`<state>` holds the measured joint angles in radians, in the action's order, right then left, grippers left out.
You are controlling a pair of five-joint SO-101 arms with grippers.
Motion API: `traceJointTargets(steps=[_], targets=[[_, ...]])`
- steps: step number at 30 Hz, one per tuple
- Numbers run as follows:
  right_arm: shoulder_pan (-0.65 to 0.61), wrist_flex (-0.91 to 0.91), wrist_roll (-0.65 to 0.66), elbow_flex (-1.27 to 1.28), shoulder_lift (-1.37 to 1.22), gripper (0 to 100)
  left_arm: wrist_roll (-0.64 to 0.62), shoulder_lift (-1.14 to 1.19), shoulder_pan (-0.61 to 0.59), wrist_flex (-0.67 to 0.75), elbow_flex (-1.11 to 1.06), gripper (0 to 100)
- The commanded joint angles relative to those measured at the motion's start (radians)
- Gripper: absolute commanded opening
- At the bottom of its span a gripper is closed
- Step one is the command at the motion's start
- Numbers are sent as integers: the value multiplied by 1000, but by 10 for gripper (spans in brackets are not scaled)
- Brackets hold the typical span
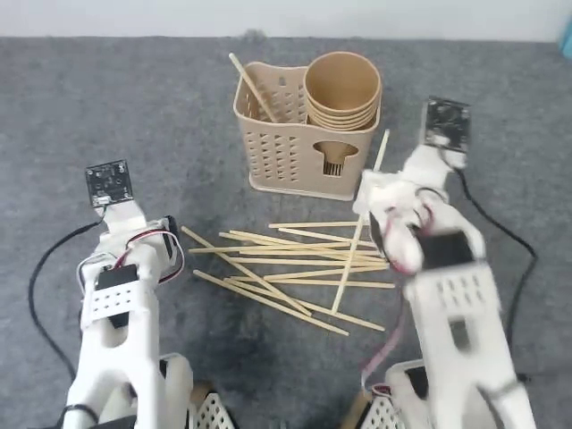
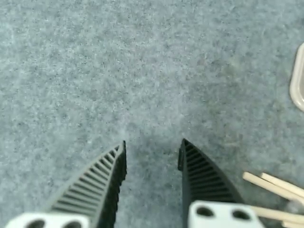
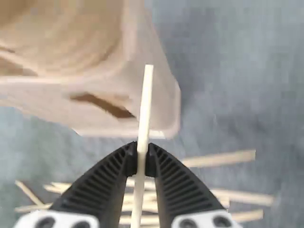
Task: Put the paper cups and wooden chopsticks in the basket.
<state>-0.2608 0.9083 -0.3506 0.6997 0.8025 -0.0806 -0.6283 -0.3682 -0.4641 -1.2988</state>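
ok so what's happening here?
The right gripper is shut on a single chopstick, held beside the basket. The paper cups are stacked inside it already, with a second chopstick. A loose pile of chopsticks lies on the grey mat in front. The left gripper sits open over bare mat, holding nothing.

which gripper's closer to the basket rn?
Right. The right gripper, shut on a chopstick, sits just off the front right corner of the basket. The left gripper hangs open over bare carpet, well off to the basket's front left.
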Motion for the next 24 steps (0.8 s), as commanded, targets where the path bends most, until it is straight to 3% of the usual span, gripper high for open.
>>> traceJointTargets(steps=[1,6,12,19,24], targets=[[-1,-65,98,-66,242,7,6,2,-8,31,42,171],[-1,-289,163,-64,381,7,6,2,-8,31,42,171],[-2,-598,166,-64,354,7,6,2,-8,31,42,171],[-28,-967,166,-104,134,8,6,2,-8,31,42,171],[-87,-1015,166,-241,-81,8,6,2,-5,32,42,171]])
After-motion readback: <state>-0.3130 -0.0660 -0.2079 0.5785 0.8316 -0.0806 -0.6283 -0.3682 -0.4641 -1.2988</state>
